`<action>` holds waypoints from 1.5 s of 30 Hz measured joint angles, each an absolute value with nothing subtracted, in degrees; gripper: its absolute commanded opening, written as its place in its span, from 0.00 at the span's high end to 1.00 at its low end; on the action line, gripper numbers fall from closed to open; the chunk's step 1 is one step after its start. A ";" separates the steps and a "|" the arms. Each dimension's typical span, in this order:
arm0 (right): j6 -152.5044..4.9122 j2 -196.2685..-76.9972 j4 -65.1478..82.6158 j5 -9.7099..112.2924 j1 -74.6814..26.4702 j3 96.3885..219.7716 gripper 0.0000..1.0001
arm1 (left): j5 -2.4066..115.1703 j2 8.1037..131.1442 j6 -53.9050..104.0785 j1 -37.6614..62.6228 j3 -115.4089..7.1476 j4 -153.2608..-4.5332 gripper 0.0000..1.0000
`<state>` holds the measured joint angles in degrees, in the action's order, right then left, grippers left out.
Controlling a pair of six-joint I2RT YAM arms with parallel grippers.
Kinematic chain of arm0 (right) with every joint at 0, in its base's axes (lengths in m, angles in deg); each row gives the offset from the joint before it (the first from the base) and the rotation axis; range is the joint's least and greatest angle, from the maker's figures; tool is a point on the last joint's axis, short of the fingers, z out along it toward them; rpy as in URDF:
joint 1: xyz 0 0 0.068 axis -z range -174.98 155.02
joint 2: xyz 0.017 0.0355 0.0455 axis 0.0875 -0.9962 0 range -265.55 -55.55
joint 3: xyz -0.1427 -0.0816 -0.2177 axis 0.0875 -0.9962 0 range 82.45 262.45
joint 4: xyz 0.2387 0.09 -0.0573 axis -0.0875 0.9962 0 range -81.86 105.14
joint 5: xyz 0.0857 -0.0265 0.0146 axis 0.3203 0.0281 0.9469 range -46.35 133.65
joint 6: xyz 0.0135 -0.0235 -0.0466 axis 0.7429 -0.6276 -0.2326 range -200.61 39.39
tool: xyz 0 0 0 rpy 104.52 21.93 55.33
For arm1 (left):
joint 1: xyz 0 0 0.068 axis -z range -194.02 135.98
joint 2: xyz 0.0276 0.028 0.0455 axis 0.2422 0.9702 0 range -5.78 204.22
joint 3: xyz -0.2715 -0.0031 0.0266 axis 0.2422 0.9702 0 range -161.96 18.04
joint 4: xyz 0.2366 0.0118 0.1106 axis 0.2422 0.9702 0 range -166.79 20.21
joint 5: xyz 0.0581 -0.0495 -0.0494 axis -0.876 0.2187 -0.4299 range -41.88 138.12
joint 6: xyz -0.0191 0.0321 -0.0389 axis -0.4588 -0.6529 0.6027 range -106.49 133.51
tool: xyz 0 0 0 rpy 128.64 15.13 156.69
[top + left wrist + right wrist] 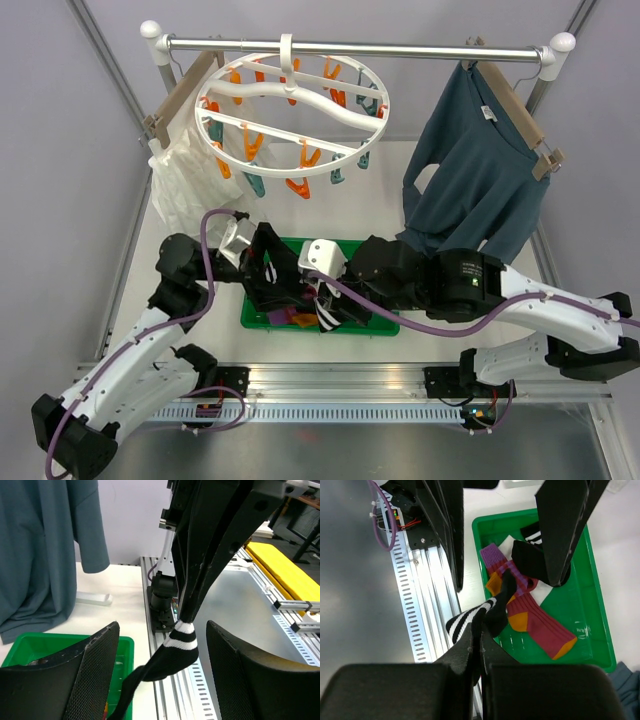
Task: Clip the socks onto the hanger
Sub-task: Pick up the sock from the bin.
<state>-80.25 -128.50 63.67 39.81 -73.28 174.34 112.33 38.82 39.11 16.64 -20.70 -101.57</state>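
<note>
The white ring hanger (290,110) with orange and teal clips hangs from the rail at the back. My right gripper (477,630) is shut on the cuff of a black sock with white stripes (470,620), lifted over the near edge of the green tray (585,605). That striped sock (175,652) dangles between the wide-apart fingers of my left gripper (162,680), which is open and not touching it. A maroon-and-orange sock (540,625) and a black sock (527,562) lie in the tray with others.
A teal-blue shirt (480,180) hangs at the right of the rail (350,46) and a white sheer garment (185,185) at the left, both on wooden hangers. Aluminium base rails (340,385) run along the near edge.
</note>
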 measured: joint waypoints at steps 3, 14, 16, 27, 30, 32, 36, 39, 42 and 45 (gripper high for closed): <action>-81.19 -130.12 65.02 40.82 -73.28 177.10 1.00 | 113.27 39.71 38.76 17.16 -20.70 -101.57 0.27; -83.55 -134.82 68.85 40.49 -73.28 185.03 1.00 | 114.27 42.49 35.77 21.49 -23.85 -99.45 0.41; -83.73 -135.06 69.50 40.05 -73.28 185.86 1.00 | 114.29 42.49 34.81 22.10 -24.03 -98.70 0.42; -83.94 -135.36 70.57 37.87 -73.28 188.48 1.00 | 114.14 43.17 31.33 24.72 -24.75 -93.46 0.57; -83.94 -135.78 70.88 37.58 -73.28 188.51 1.00 | 113.94 43.36 30.78 25.23 -25.16 -92.50 0.62; -83.94 -136.04 71.01 37.37 -73.28 188.51 1.00 | 113.66 43.36 30.48 25.40 -25.42 -92.26 0.72; -83.94 -136.08 71.08 36.86 -73.30 188.51 1.00 | 112.68 43.47 29.93 25.68 -25.56 -91.30 0.98; -83.88 -136.00 71.23 35.88 -73.30 188.53 1.00 | 111.67 43.47 29.32 25.88 -25.69 -90.29 0.98; -83.86 -136.00 71.29 35.27 -73.30 188.53 0.99 | 110.75 43.28 29.04 26.14 -25.73 -89.63 0.98; -83.64 -135.97 71.29 34.24 -73.37 188.51 0.85 | 109.29 42.97 28.73 26.43 -25.73 -89.07 0.98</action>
